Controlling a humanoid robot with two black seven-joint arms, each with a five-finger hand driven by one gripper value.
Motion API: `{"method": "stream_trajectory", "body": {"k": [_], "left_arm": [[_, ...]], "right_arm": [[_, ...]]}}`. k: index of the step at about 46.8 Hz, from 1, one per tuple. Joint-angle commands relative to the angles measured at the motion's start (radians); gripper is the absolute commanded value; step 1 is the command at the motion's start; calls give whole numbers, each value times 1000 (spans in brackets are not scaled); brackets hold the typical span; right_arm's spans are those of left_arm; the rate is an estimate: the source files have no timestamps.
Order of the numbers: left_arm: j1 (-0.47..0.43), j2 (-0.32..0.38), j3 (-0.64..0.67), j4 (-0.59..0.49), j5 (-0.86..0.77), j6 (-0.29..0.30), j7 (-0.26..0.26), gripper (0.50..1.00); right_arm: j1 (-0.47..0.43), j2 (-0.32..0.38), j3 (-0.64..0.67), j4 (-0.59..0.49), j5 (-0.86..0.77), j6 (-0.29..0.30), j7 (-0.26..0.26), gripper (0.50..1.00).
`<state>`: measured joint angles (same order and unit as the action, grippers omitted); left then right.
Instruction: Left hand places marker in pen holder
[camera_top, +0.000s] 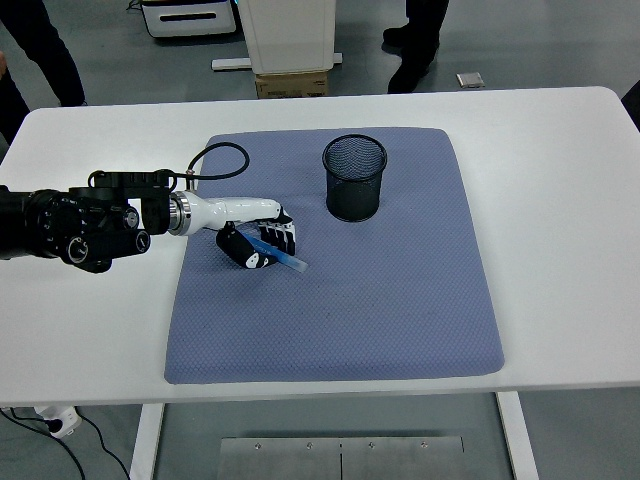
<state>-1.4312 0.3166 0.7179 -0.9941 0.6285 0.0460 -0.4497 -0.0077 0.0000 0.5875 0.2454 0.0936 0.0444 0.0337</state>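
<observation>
White counter (560, 160) carrying a blue mat (400, 300), left hand (258, 236) at left-centre gripping the blue marker (285, 258), its long axis pointing lower right, pen holder (354, 178) sitting up-right of hand, near but apart.

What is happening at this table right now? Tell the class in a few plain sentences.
The robot's left hand has its fingers closed around a blue marker, whose tip sticks out to the right, over a blue-grey mat. The black mesh pen holder stands upright further back on the mat, to the right of the hand. The marker is not yet in it. The right arm is out of view.
</observation>
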Motion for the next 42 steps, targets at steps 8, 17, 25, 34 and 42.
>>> {"method": "stream_trajectory", "body": {"k": [8,17,25,34,42], "left_arm": [[0,2,-2,2,-1,0,0,500],[-2,4,-3,2,-1,0,0,500],[-5,7,-9,2,-9,-2,0,500],[-11,10,-17,3,-15,-3,0,500],[-14,13,-23,3,-16,-5,0,500]], "right_arm": [[0,0,0,0,0,2,0,1000],[0,0,0,0,0,2,0,1000],[0,0,0,0,0,0,0,1000],[0,0,0,0,0,2,0,1000],[0,0,0,0,0,0,0,1000]]}}
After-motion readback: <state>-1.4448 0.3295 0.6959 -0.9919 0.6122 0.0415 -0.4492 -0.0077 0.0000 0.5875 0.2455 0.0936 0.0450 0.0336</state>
